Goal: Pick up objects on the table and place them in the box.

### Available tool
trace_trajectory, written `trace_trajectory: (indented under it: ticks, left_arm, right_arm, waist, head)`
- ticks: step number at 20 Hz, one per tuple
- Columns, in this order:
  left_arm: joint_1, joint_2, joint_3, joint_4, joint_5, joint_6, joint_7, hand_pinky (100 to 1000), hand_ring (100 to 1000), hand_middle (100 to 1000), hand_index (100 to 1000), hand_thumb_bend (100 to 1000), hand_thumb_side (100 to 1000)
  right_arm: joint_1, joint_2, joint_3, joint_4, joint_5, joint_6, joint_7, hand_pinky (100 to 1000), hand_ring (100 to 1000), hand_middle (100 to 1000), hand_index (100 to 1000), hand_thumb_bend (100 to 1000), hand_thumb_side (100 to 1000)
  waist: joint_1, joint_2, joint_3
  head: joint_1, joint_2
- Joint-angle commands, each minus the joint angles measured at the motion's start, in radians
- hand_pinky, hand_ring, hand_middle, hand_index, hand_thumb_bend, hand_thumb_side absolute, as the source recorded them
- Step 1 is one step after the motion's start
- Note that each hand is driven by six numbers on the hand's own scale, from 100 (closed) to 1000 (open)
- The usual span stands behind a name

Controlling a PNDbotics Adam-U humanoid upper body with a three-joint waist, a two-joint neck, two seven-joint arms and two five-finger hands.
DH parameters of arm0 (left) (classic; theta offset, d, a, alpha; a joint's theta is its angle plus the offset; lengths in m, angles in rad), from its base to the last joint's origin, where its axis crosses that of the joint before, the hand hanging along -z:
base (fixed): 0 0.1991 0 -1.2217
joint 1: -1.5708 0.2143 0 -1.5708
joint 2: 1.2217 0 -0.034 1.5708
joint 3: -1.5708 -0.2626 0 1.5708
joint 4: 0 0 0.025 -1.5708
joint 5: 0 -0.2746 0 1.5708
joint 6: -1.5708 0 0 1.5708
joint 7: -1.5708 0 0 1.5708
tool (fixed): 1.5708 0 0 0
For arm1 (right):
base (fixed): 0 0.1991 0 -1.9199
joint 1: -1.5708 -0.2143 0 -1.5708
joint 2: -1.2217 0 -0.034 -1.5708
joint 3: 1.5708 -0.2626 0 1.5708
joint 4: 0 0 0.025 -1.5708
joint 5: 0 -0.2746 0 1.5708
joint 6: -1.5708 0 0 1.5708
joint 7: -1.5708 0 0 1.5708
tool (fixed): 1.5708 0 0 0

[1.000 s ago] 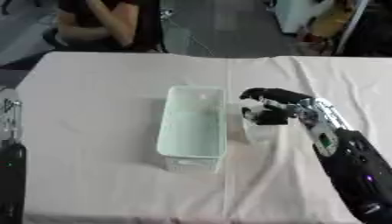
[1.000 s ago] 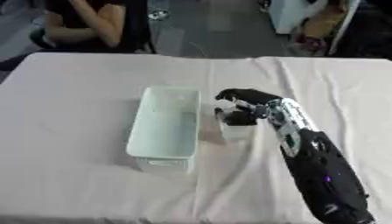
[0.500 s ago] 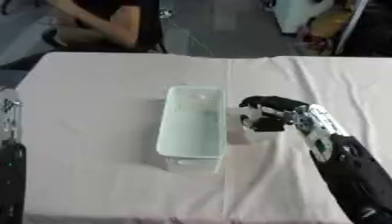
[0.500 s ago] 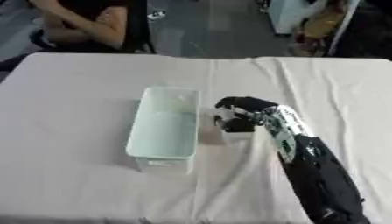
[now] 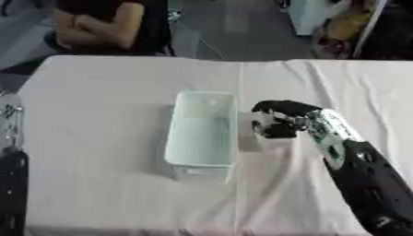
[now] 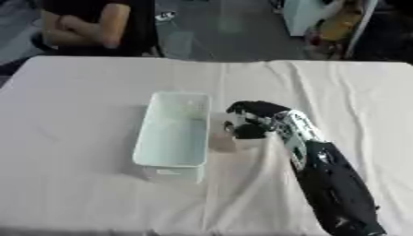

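right hand (image 5: pixel 282 120): fingers curled round small white object (image 5: pixel 260 125) | just right of pale green plastic box (image 5: pixel 202 133), not yet gripping

table (image 5: pixel 105 92): white cloth | box (image 5: pixel 202 133) at centre | white object (image 5: pixel 260 123) beside it

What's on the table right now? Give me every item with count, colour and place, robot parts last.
table: one, covered in a white cloth, fills the view.
box: one, pale green, table centre, looks empty.
small object: one, whitish, shape unclear, just right of the box under the right hand.
right hand: one, black, fingers curled over the small object beside the box.
left arm: one, black and silver, at the left edge; its hand cannot be made out.
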Motion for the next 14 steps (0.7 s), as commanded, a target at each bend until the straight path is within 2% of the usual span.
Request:
trace_trajectory:
  ticks: [1, 4, 5, 6, 8, 10, 13, 14]
  left_arm:
    - [-0.022, 0.013, 0.0, -0.015, 0.006, 0.0, -0.005, 761, 784, 790, 797, 298, 1000]
    - [-0.022, 0.013, 0.0, -0.015, 0.005, -0.001, -0.007, 761, 784, 790, 796, 299, 1000]
    - [-0.023, 0.013, 0.0, -0.015, 0.005, -0.002, -0.007, 761, 784, 790, 797, 299, 1000]
    - [-0.023, 0.013, 0.0, -0.015, 0.005, -0.002, -0.007, 761, 784, 790, 797, 299, 1000]
    - [-0.023, 0.013, 0.0, -0.015, 0.005, -0.002, -0.008, 761, 784, 790, 797, 300, 1000]
    - [-0.024, 0.013, 0.0, -0.015, 0.005, -0.003, -0.009, 761, 785, 790, 797, 301, 1000]
    - [-0.025, 0.013, 0.0, -0.015, 0.004, -0.005, -0.01, 761, 785, 790, 797, 301, 1000]
    - [-0.025, 0.013, 0.0, -0.015, 0.004, -0.005, -0.01, 761, 785, 790, 797, 301, 1000]
  right_arm:
    - [0.006, 0.006, 0.009, 0.024, 0.016, 0.004, -0.013, 897, 1000, 1000, 1000, 100, 769]
    - [0.005, 0.005, 0.011, 0.021, 0.026, 0.01, -0.023, 843, 1000, 1000, 1000, 100, 678]
    - [0.005, 0.005, 0.011, 0.02, 0.03, 0.012, -0.026, 794, 989, 1000, 1000, 100, 617]
    - [0.005, 0.005, 0.012, 0.019, 0.035, 0.015, -0.03, 753, 953, 1000, 1000, 100, 559]
    - [0.005, 0.005, 0.013, 0.017, 0.046, 0.02, -0.039, 639, 852, 940, 947, 100, 461]
    - [0.006, 0.005, 0.014, 0.014, 0.055, 0.022, -0.05, 535, 774, 883, 900, 100, 398]
    - [0.006, 0.004, 0.013, 0.001, 0.062, 0.019, -0.086, 287, 609, 777, 758, 100, 235]
    - [0.006, 0.003, 0.013, -0.004, 0.066, 0.019, -0.102, 300, 617, 783, 765, 100, 245]
  waist:
    - [0.002, -0.005, 0.0]
    - [0.002, -0.004, 0.0]
    - [0.002, -0.004, 0.0]
    - [0.002, -0.004, 0.0]
    - [0.002, -0.004, 0.0]
    - [0.002, -0.004, 0.001]
    - [0.002, -0.004, 0.001]
    - [0.002, -0.004, 0.001]
  head:
    - [0.0, -0.001]
    - [-0.001, -0.001]
    - [-0.001, -0.001]
    - [-0.001, -0.001]
    - [-0.001, -0.001]
    - [0.0, -0.001]
    - [0.001, -0.001]
    - [0.001, -0.001]
